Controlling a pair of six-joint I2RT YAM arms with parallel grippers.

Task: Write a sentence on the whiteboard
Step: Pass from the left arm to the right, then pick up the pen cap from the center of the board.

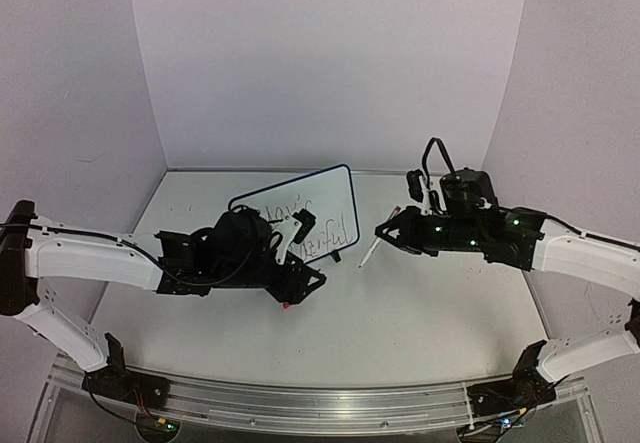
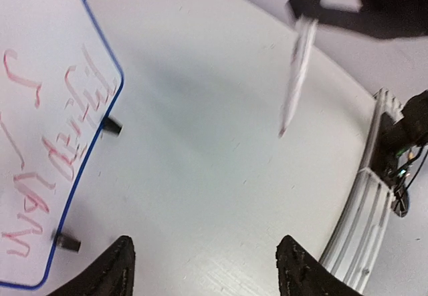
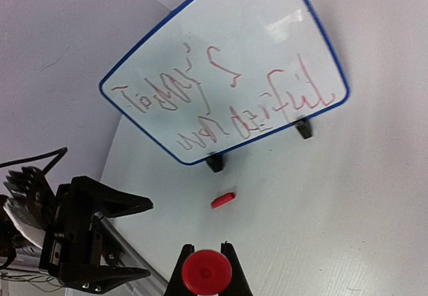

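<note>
While the right end effector [image 3: 206, 270] clamped the marker [image 2: 297, 75] clear of the whiteboard [image 1: 325, 193], the left end effector [image 2: 207, 269] stood open, empty; further strokes would need light contact.

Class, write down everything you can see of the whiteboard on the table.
The whiteboard is a small rectangular board with rounded corners, a glossy white face and a thin blue frame. It stands on its long edge on two small black feet, toward the back of the table, its face toward the arms. Two rows of scrawly red handwriting, the sentence, cover most of it. Only the table is seen touching it; the marker in the right gripper is held clear of it.
</note>
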